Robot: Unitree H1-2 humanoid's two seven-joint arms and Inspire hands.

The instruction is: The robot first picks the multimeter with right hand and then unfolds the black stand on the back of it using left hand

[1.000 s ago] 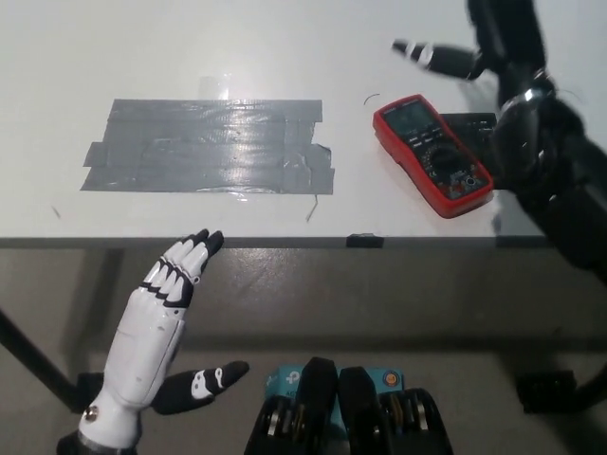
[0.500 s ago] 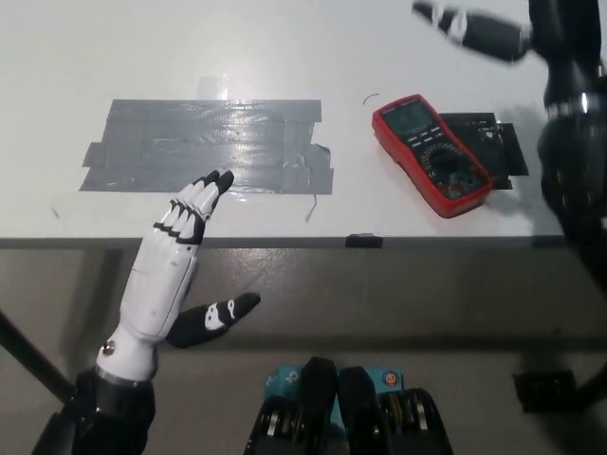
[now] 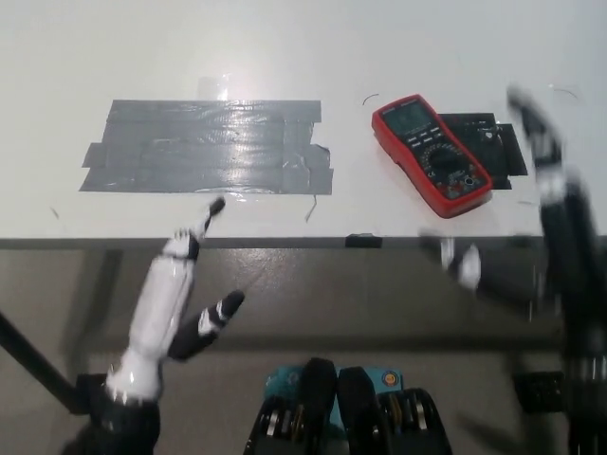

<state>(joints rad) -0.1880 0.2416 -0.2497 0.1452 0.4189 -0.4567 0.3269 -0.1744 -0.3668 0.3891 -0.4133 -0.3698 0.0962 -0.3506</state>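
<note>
The right robot hand [image 3: 541, 190] is a motion-blurred black shape at the right edge of the frame, holding nothing; the blur hides whether its fingers are apart or together, so I cannot tell. Just to its left, in the upper right of the frame, the red multimeter [image 3: 432, 154] lies face up on the white surface [image 3: 285, 47], partly over a black mat [image 3: 493, 133]. Its long axis runs diagonally, display end toward the upper left, dial end toward the lower right and the robot hand. The right robot hand is much the nearer of the two, so the pick falls to it, though it is now clear of the meter, pulling back toward me. The left robot hand [image 3: 175, 294] is at lower left near the surface's front edge, fingers spread, empty, well apart from the meter. Grey tape [image 3: 209, 147] covers the surface between them.
</note>
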